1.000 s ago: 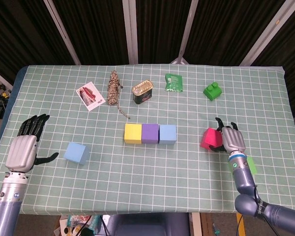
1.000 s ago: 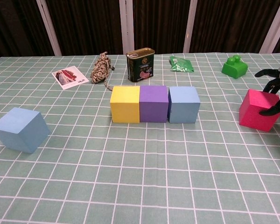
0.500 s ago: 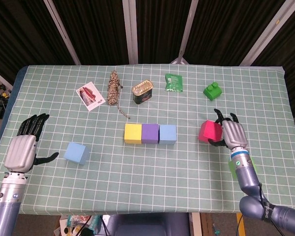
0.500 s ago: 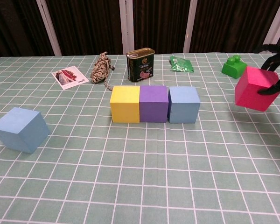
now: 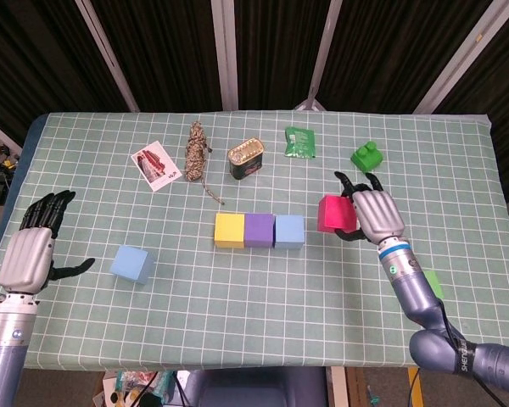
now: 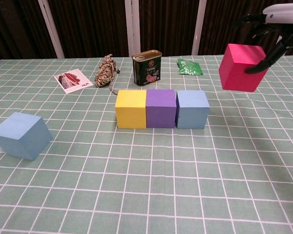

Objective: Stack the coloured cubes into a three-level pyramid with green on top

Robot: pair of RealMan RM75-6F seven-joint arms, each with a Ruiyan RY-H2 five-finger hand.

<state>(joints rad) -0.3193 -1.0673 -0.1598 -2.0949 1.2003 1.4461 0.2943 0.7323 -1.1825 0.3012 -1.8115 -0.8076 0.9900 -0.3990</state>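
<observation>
Carrying pink cube (image 5: 332,214) in right hand (image 5: 369,216), head view: clamped, airborne, right of base row (image 5: 260,230); left hand (image 5: 34,253) empty, fingers apart. Chest view: cube above table, beside blue cube (image 6: 192,109). Next: set it over a 2nd-level seam, prob purple/blue.

Pink cube (image 6: 241,68) aloft in right hand (image 6: 271,27)

Counter (image 5: 263,305) under green-white checked cloth. On it: yellow cube (image 5: 229,230), purple cube (image 5: 259,229), light-blue cube (image 5: 289,231) touching in row; second light-blue cube (image 5: 133,264) apart at left; far side: photo card (image 5: 155,164), rope bundle (image 5: 195,153), tin can (image 5: 246,158), green packet (image 5: 300,142), green toy brick (image 5: 368,157).
</observation>
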